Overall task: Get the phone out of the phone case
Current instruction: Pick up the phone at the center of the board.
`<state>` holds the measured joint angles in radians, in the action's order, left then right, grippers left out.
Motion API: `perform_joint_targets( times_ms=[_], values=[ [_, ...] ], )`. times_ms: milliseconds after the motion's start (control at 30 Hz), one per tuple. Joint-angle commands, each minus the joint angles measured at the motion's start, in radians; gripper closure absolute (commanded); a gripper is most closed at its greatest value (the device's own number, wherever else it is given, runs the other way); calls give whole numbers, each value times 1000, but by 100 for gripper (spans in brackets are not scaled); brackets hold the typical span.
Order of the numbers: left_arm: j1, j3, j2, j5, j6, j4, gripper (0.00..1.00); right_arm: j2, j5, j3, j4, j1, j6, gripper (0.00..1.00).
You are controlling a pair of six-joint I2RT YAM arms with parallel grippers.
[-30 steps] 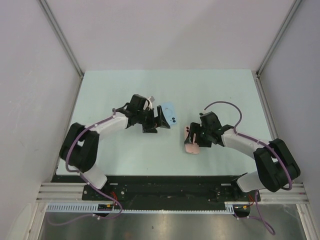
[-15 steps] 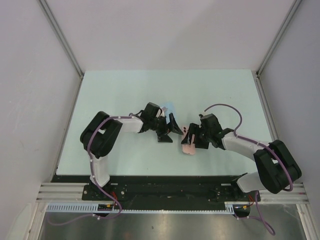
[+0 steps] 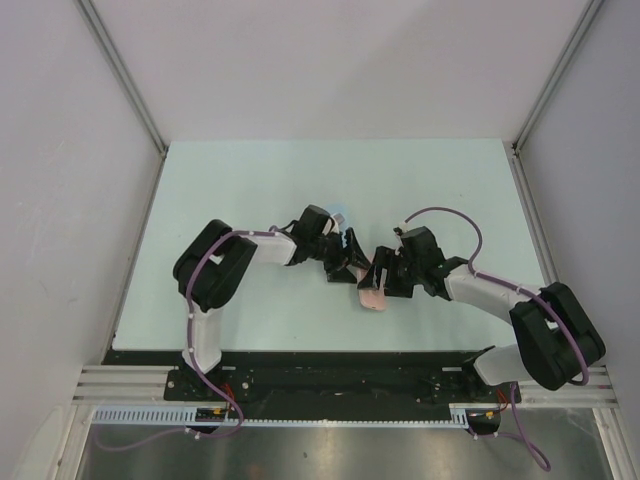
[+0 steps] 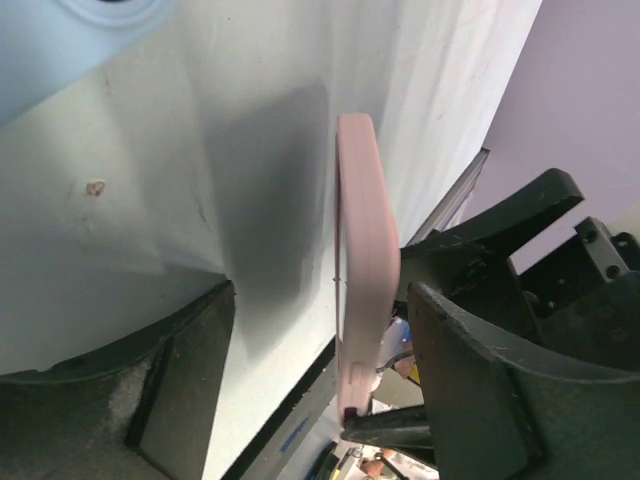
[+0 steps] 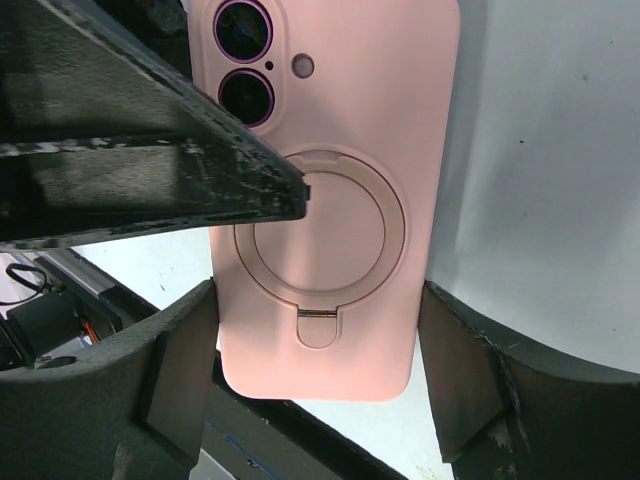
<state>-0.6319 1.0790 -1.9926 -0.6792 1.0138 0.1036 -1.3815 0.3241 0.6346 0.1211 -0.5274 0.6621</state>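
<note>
The pink phone case (image 5: pixel 335 200) has a ring stand on its back, and the phone's two camera lenses (image 5: pixel 245 60) show through its cut-out. My right gripper (image 5: pixel 318 330) is shut on the case across its width and holds it tilted just above the table (image 3: pixel 375 293). My left gripper (image 4: pixel 320 300) is open and straddles the case, which shows edge-on (image 4: pixel 365 250) between its fingers (image 4: pixel 480 380). One left finger (image 5: pixel 150 150) lies across the case's back. In the top view the left gripper (image 3: pixel 348 256) and the right gripper (image 3: pixel 383 278) meet at mid-table.
A light blue phone-shaped object (image 3: pixel 339 215) lies on the table just behind the left gripper, and it also shows in the left wrist view (image 4: pixel 60 40). The pale green table (image 3: pixel 250 180) has walls on three sides. The arm bases stand at the near edge.
My left arm has swung right, away from the light blue object, and its open jaws now straddle the pink case. My right gripper has shifted slightly left with the case.
</note>
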Motion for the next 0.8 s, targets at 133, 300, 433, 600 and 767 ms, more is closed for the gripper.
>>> perform_joint_targets(
  times_ms=[133,300,433,600,767],
  values=[
    [-32,48,-25,12,8,24,35,53,24,2,-52,-14,-1,40],
    [-37,59,-11,12,11,19,67,58,12,2,-44,-23,4,39],
    [-35,78,20,4,5,-11,91,87,-14,17,-3,-25,13,23],
    [-26,107,97,43,-41,-129,99,180,-168,115,190,-75,-22,10],
    [-15,137,140,84,-23,-196,100,245,-382,215,307,-175,-35,10]
  ],
)
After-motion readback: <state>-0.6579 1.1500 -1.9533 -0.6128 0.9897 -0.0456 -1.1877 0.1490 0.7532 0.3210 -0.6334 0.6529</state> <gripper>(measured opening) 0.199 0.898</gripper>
